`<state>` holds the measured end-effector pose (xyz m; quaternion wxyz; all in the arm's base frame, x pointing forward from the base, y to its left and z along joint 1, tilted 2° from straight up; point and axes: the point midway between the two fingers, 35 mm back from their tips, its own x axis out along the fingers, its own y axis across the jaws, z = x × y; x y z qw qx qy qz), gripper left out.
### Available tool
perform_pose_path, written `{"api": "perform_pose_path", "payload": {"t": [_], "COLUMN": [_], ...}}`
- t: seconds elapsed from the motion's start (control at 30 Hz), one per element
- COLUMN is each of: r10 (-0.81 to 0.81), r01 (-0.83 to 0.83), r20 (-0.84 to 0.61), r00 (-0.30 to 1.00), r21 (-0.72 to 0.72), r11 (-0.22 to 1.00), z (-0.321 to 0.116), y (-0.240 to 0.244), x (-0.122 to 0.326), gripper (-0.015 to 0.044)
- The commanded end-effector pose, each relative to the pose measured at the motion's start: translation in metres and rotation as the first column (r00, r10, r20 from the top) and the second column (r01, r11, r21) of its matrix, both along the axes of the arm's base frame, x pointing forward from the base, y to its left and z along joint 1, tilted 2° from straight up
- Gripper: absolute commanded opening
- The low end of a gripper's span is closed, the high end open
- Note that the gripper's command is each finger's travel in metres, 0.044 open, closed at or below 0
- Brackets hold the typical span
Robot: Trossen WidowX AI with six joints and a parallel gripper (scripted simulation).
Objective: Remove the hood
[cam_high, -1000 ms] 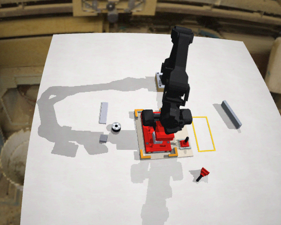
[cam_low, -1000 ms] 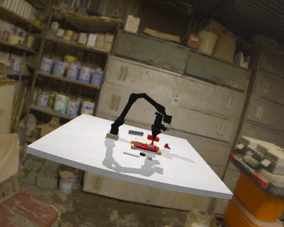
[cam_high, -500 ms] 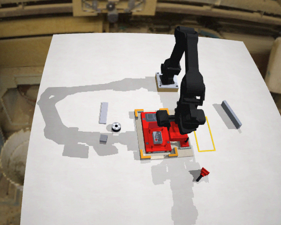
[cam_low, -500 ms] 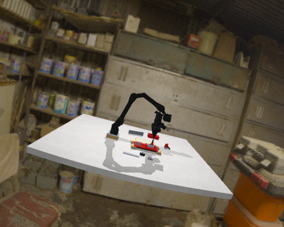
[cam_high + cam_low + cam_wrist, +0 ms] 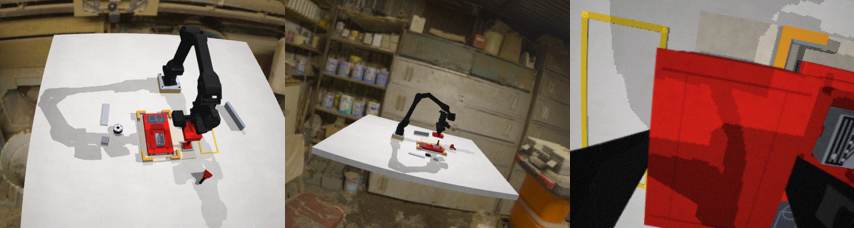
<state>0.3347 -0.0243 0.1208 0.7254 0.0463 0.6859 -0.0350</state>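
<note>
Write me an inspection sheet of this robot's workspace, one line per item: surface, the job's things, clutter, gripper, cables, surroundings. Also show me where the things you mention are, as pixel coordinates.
Surface: white table [image 5: 82, 199] [image 5: 424, 171], with shadows across it.
Job's things: hood [image 5: 192, 134] [image 5: 437, 135] [image 5: 730, 120] off the car and in the air; toy car [image 5: 159, 127] [image 5: 432, 147] [image 5: 810, 125] between orange corner pieces; yellow outline [image 5: 210, 153] [image 5: 584, 85] on the table.
Clutter: three grey blocks, one black-and-white wheel [image 5: 117, 128] [image 5: 427, 154], and a loose red piece with a black stem [image 5: 207, 174] [image 5: 452, 147].
Gripper: shut on the hood.
Cables: nothing seen.
Surroundings: shelves of tins, cabinets [image 5: 444, 99], an orange bin [image 5: 541, 191].
</note>
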Motion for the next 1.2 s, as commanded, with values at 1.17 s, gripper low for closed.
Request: {"api": "perform_pose_path", "payload": {"t": [1.17], "r10": [-0.018], "r01": [0.018], "r20": [0.004], "r00": [1.0], "r21": [0.012], "r11": [1.0], "z": [0.005], "y": [0.11], "x": [-0.019], "gripper": [0.0]}}
